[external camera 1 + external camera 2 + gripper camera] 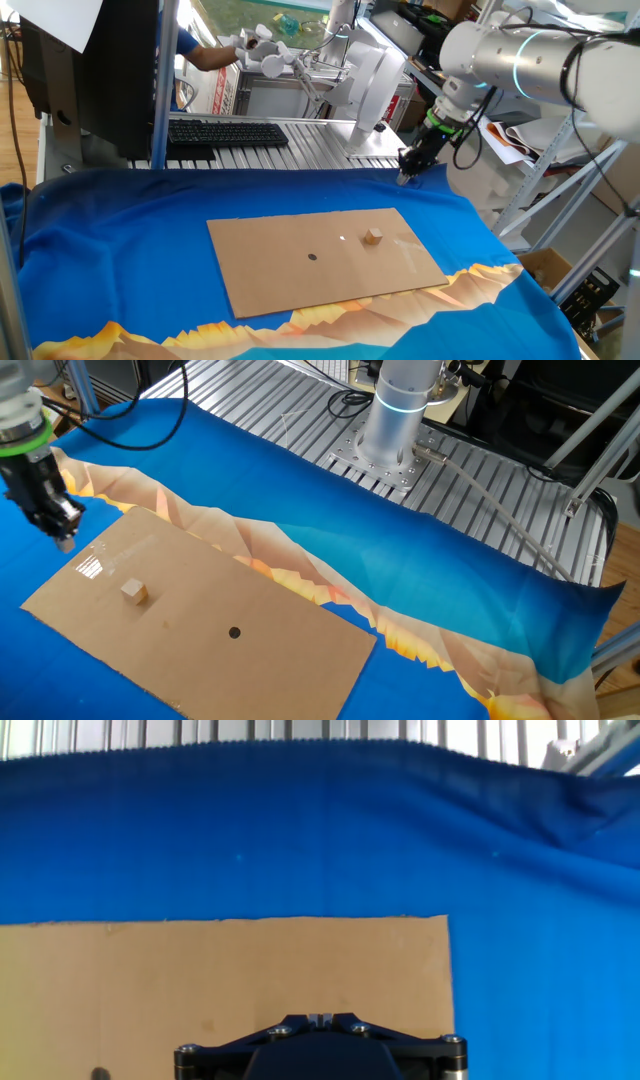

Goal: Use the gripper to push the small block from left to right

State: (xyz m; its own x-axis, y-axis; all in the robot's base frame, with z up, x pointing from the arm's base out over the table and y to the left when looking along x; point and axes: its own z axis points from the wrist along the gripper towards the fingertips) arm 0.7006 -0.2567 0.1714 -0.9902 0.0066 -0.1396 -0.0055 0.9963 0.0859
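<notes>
The small tan block [373, 236] sits on the brown cardboard sheet [290, 280], in its right part; it also shows in the other fixed view [134, 592]. My gripper [408, 179] hangs above the blue cloth just beyond the sheet's far right corner, apart from the block. In the other fixed view the gripper [64, 541] is over the sheet's edge, left of and behind the block. In the hand view the gripper [320, 1017] shows its two tips pressed together with nothing between them. The block is hidden in the hand view.
A small black dot [312, 257] marks the sheet's middle. A blue cloth [130, 230] with an orange pattern covers the table. A keyboard [225, 132] and a monitor stand at the back. The arm's base [398, 415] stands on ribbed metal.
</notes>
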